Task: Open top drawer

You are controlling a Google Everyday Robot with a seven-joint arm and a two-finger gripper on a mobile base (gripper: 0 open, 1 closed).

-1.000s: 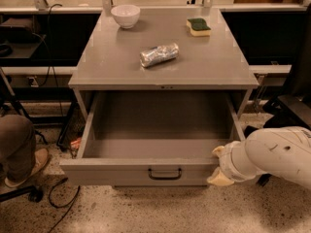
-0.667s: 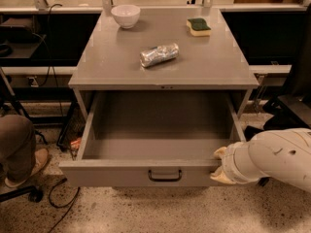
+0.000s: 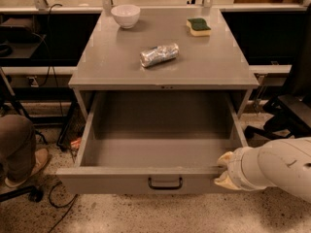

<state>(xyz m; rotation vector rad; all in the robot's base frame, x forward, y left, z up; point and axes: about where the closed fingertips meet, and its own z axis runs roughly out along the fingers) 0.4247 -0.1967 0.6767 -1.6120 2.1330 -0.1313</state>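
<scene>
Plainly, the top drawer (image 3: 121,181) stands pulled far out from under the tabletop (image 3: 112,57), with its black handle (image 3: 165,182) at the centre of the front. The gripper (image 3: 223,170) sits against the right end of the front panel; whether it clamps the panel I cannot tell. To finish well, I would pull straight and level, since an off-centre pull may skew the drawer. Against a second ago, drawer and gripper have come slightly further out.

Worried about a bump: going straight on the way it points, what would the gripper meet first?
Probably the right end of the top drawer, at its front panel. The gripper, at lower right, points left and looks close against it, though depth is unclear.
</scene>
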